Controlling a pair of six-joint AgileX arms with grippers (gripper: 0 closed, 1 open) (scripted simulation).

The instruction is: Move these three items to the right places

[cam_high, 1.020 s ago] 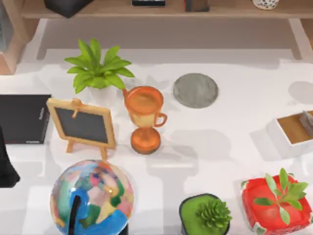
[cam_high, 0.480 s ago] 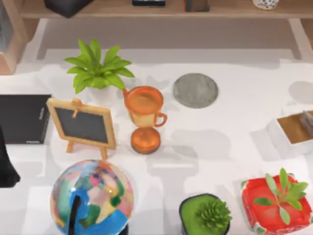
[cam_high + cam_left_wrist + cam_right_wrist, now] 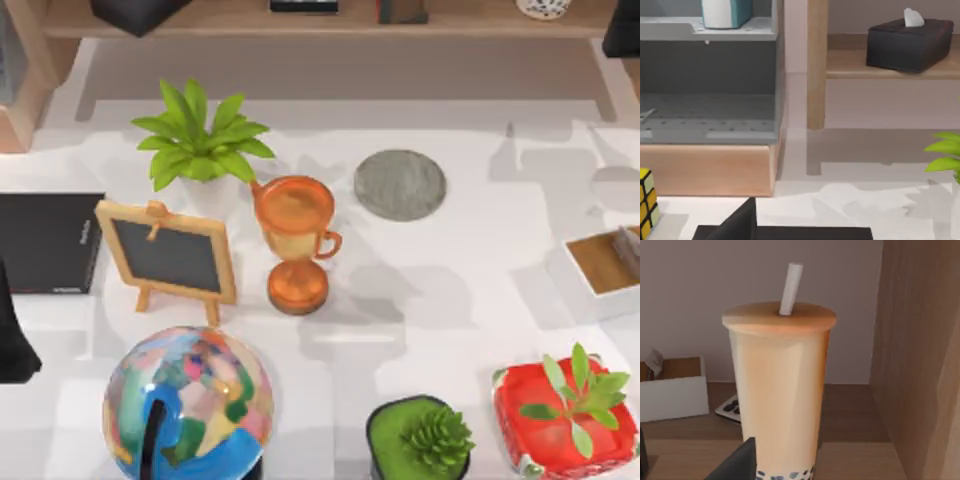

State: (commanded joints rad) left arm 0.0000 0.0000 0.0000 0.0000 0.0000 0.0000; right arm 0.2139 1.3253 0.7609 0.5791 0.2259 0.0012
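Observation:
A tall tan bubble-tea cup (image 3: pixel 779 390) with a white straw and dark pearls stands upright on a wooden shelf, close in front of my right wrist camera. My right gripper (image 3: pixel 622 30) is at the shelf in the far right corner. A light-blue book (image 3: pixel 722 12) with white page edges stands on a grey shelf in the left wrist view. The round grey coaster (image 3: pixel 400 184) lies flat at the table's middle back. The large black book (image 3: pixel 45 242) lies flat at the left edge. My left gripper (image 3: pixel 12 345) stays parked just in front of it.
An orange trophy cup (image 3: pixel 295 240), a small chalkboard (image 3: pixel 168 255) and a leafy plant (image 3: pixel 200 140) stand mid-left. A globe (image 3: pixel 188 400), a green pot (image 3: pixel 420 438) and a red pot (image 3: pixel 565 415) line the front. A white box (image 3: pixel 600 265) sits at the right edge.
My right arm has come into sight at the far right corner by the shelf, and its shadows have shifted across the table's right side. The objects on the table have not moved.

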